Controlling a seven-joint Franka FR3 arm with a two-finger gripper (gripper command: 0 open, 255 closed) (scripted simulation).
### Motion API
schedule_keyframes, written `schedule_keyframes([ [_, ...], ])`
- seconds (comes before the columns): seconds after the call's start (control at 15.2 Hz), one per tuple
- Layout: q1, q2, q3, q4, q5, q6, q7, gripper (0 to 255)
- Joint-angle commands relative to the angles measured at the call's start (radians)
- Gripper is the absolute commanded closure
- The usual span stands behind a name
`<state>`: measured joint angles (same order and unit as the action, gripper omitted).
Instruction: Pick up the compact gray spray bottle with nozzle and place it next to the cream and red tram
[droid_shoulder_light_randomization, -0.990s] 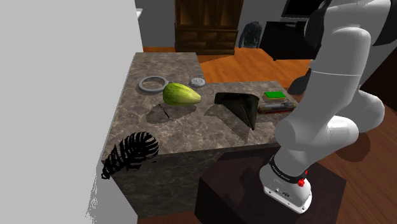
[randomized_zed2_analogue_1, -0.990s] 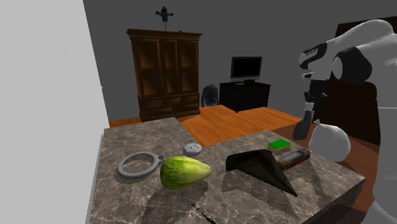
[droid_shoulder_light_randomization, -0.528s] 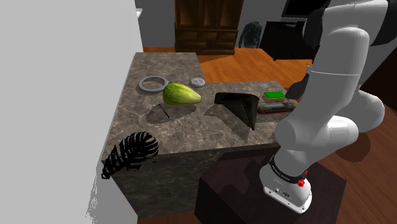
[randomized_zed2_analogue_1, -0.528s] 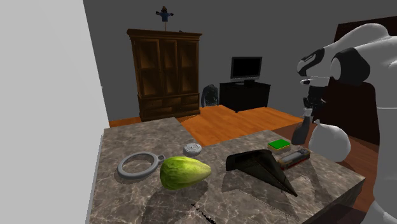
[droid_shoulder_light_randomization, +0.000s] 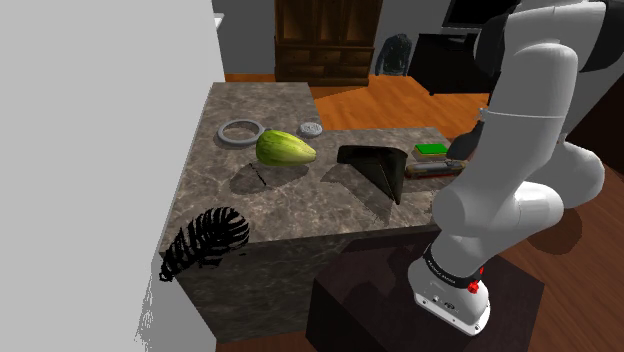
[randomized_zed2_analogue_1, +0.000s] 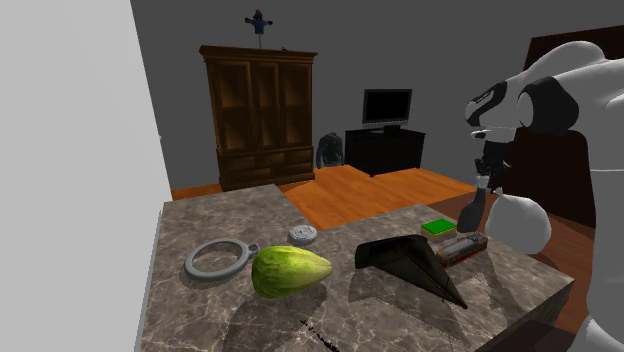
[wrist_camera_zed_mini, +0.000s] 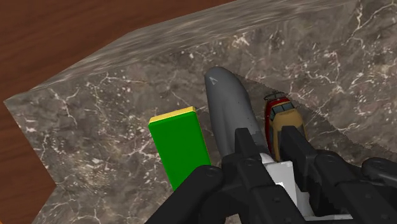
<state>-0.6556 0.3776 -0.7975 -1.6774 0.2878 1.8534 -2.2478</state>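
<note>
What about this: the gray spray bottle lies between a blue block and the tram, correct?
No, the block is green, not blue; the wrist view shows it. The gray spray bottle does not lie between it and the tram; it hangs from the gripper.

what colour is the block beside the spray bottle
The block is bright green; clearest in the wrist view.

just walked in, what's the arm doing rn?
The Franka's black gripper has come down over the last second toward a corner of the stone-patterned counter. Under it a gray spray bottle hangs from its fingers near a green block and the cream and red tram. The bottle is held above the counter. Something white shows between the fingers.
</note>
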Motion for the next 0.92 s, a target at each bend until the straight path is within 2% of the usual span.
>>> schedule_keyframes([
  [0.0, 0.0, 0.0, 0.0, 0.0, 0.0, 0.0, 0.0, 255],
  [0.07, 0.0, 0.0, 0.0, 0.0, 0.0, 0.0, 0.0, 255],
  [0.13, 0.0, 0.0, 0.0, 0.0, 0.0, 0.0, 0.0, 0],
  [0.46, 0.0, 0.0, 0.0, 0.0, 0.0, 0.0, 0.0, 0],
  [0.73, -0.014, -0.01, -0.009, 0.117, -0.015, -0.122, 0.013, 0],
  [0.86, -0.014, -0.01, -0.009, 0.117, -0.014, -0.122, 0.013, 0],
])
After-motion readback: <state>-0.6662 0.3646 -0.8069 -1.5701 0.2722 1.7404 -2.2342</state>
